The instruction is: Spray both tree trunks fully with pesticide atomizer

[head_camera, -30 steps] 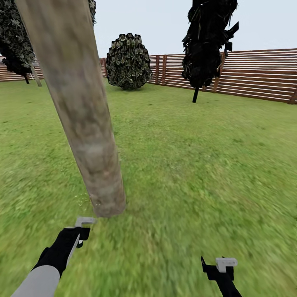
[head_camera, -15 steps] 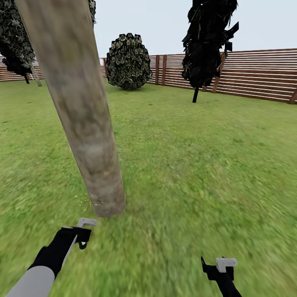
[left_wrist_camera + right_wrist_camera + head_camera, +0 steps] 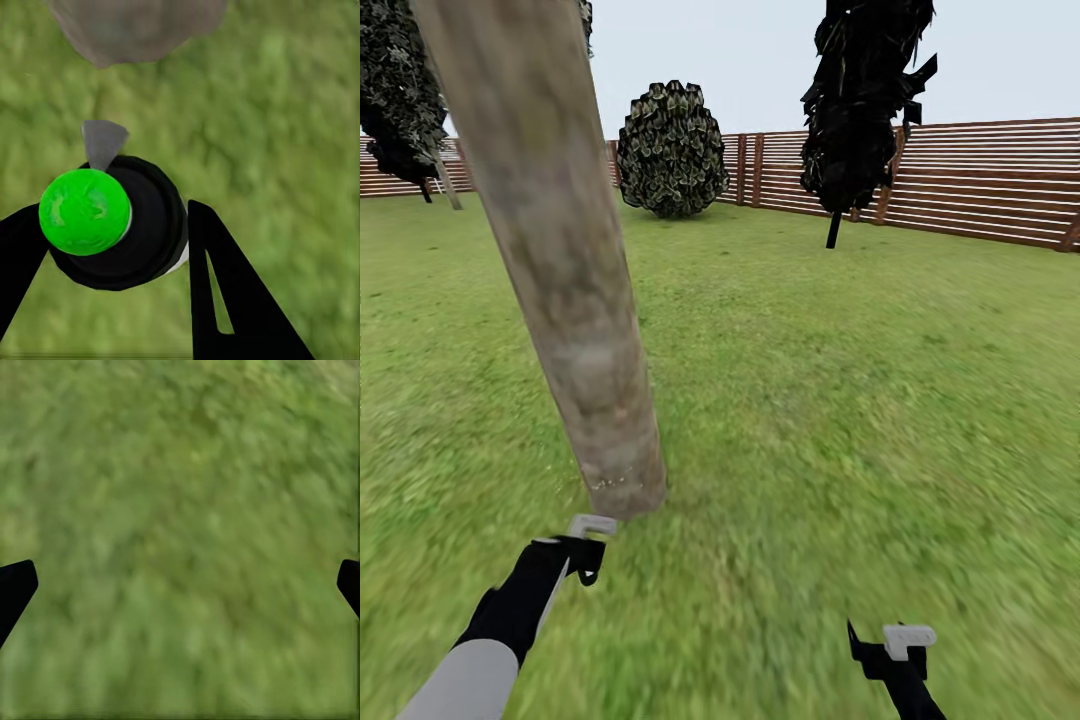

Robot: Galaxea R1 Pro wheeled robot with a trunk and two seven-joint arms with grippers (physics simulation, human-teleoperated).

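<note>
Spraying tree trunk (image 3: 575,330) | left end effector (image 3: 112,247) clamped on atomizer (image 3: 116,221); right end effector (image 3: 180,585) apart | we'd sweep nozzle up trunk, staying near

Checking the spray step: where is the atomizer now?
The atomizer sits in the left gripper, low left in the head view, just short of the base of the tree trunk.
</note>
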